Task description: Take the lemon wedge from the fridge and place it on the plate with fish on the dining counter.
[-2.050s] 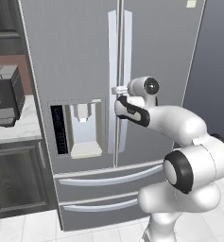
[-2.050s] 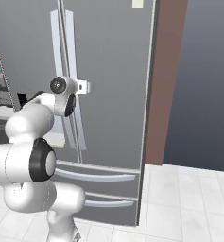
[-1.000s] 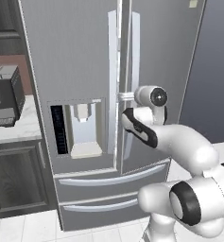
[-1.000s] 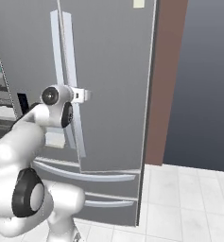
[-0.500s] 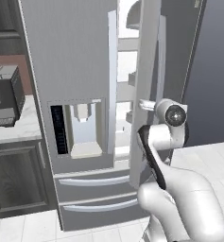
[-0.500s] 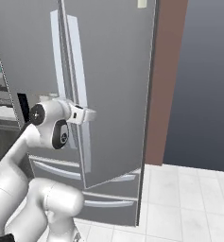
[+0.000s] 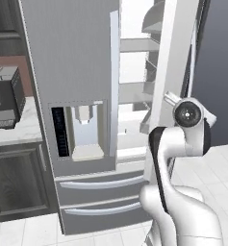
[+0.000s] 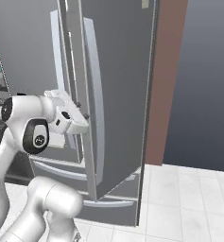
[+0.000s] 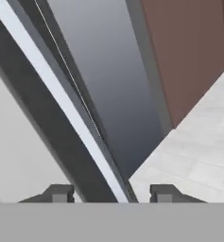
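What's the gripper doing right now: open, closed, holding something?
Gripper: open, fingertips apart on either side of the edge of the fridge door, not clamped on it; holding nothing.

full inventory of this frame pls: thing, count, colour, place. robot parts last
fridge: 1, stainless steel, centre; right door swung part open, white inside with shelves visible through the gap
water dispenser panel: 1, dark and pale, on the left door
bottom drawers: 2, steel, below the doors
right door edge: 1, dark with a white strip, passing between the claw's fingertips in the hand view
appliance: 1, dark grey, on the pale counter left of the fridge
cabinet: 1, dark, under that counter
wall panel: 1, reddish brown, right of the fridge
floor tiles: white
arm: 1, white with dark joints, in front of the fridge
claw: 1, dark fingertips apart, straddling the door edge
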